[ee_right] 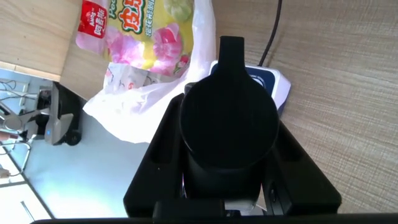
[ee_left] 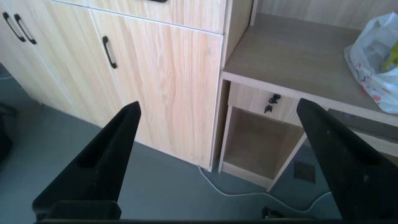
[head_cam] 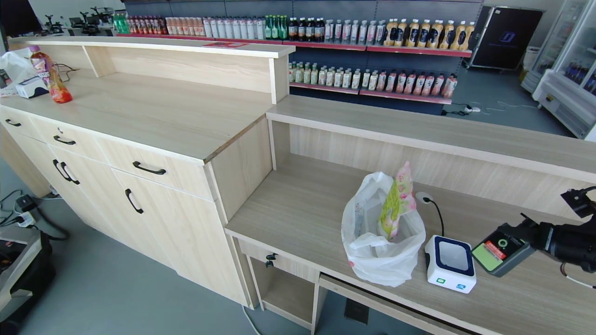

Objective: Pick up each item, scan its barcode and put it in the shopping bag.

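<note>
A white plastic shopping bag (head_cam: 382, 251) stands open on the lower counter (head_cam: 298, 209), and a pink and green snack packet (head_cam: 398, 200) sticks up out of it. Beside the bag sits a white desk scanner (head_cam: 450, 263) with a black cable. My right gripper (head_cam: 531, 235) is shut on a dark item with a green and red label just to the right of the desk scanner. The right wrist view has that item in front of the desk scanner. My left gripper (ee_left: 217, 104) hangs open over the floor, beside the cabinet.
On the higher counter at far left stand an orange drink bottle (head_cam: 52, 77), a small white box (head_cam: 31, 87) and another white bag (head_cam: 14, 65). Shelves of bottles (head_cam: 372, 32) line the back wall. Cabinet doors with black handles (head_cam: 132, 201) face the floor.
</note>
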`<state>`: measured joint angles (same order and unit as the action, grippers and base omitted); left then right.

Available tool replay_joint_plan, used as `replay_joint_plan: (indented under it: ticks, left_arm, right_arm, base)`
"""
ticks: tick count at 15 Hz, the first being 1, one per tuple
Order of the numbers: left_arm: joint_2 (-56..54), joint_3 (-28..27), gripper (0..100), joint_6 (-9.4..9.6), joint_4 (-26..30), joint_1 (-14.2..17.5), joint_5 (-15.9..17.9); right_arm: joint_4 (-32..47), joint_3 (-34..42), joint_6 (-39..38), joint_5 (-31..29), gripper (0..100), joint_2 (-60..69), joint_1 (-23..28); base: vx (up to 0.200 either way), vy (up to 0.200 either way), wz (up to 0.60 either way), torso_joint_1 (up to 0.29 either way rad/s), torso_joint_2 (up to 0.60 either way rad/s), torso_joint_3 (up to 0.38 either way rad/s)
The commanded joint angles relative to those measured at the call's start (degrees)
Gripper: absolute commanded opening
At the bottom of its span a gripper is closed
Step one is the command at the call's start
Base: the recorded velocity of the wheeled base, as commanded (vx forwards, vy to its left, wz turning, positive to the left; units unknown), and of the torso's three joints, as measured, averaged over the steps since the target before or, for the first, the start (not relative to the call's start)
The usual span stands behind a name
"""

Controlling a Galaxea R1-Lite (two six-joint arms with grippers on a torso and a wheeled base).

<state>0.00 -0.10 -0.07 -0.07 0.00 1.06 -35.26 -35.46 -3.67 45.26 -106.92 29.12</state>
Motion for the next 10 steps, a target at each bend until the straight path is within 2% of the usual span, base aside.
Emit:
replay_joint_plan:
  ticks: [1, 4, 7, 8, 10]
  left_arm:
    - [0.0, 0.0, 100, -0.01, 0.0, 0.0, 0.0]
    - [0.0, 0.0, 100, -0.01, 0.0, 0.0, 0.0]
    - [0.0, 0.0, 100, -0.01, 0.0, 0.0, 0.0]
    - [0.0, 0.0, 100, -0.01, 0.0, 0.0, 0.0]
    - [0.0, 0.0, 100, -0.01, 0.0, 0.0, 0.0]
  right_arm:
    - [-0.1, 0.0, 0.0, 0.0, 0, -0.4, -0.1]
    - [-0.2, -0.2, 0.0, 0.1, 0, 0.8, -0.1]
    - [0.9, 1.8, 1.0, -0.6, 0, 13.6, -1.7]
    - [1.4, 3.7, 5.2, -2.4, 0, 18.8, -2.0]
    - [3.5, 6.1, 19.7, -10.1, 0, 25.4, -2.1]
  base:
    - [0.0, 0.0, 0.0, 0.0, 0.0, 0.0]
    - [0.0, 0.0, 0.0, 0.0, 0.0, 0.0]
    - [0.0, 0.0, 0.0, 0.0, 0.0, 0.0]
    - [0.0, 0.0, 0.0, 0.0, 0.0, 0.0]
    - [0.0, 0.0, 0.0, 0.0, 0.0, 0.0]
